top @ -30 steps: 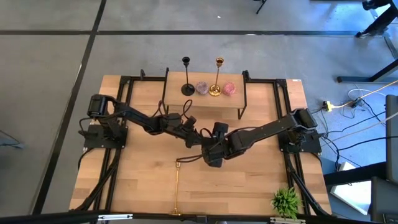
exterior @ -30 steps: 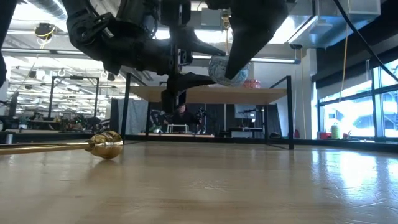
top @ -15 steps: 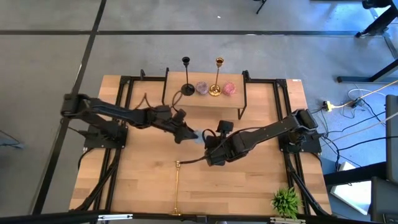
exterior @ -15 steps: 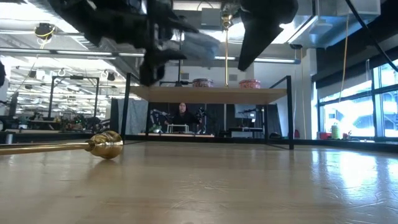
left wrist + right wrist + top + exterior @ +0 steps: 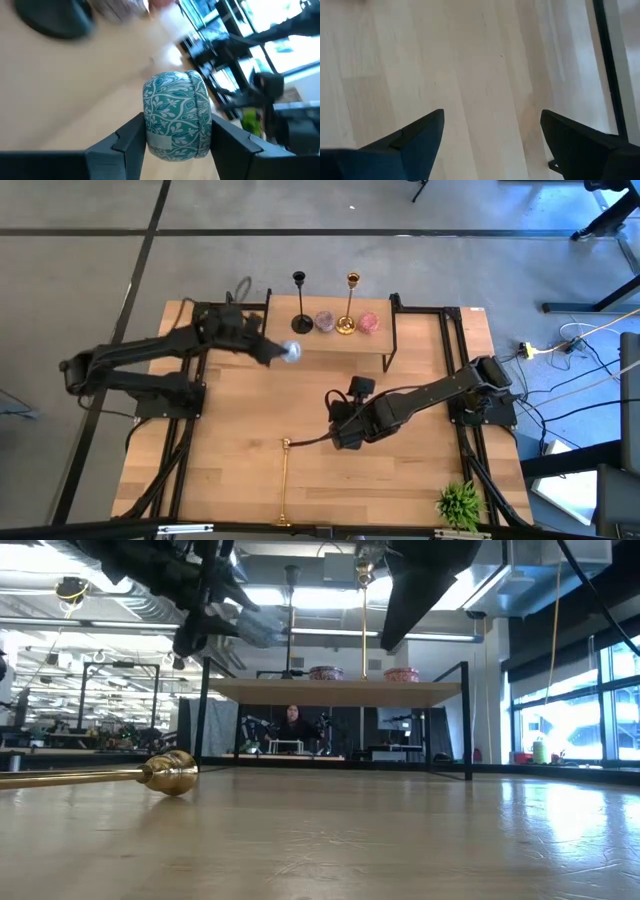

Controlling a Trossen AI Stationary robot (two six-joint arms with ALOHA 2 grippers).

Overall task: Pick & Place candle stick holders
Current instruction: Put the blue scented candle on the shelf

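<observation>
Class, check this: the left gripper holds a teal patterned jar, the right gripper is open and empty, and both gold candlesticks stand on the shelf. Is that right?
One slip: only one gold candlestick stands on the shelf; the high view shows the other gold candlestick lying on the table. The rest holds.

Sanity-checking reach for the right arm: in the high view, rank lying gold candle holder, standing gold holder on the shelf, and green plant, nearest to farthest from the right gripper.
From the right gripper, fingers open, mid-table:
1. Lying gold candle holder, just beside it toward the front edge.
2. Standing gold holder, on the raised shelf at the back.
3. Green plant, front right corner.
</observation>
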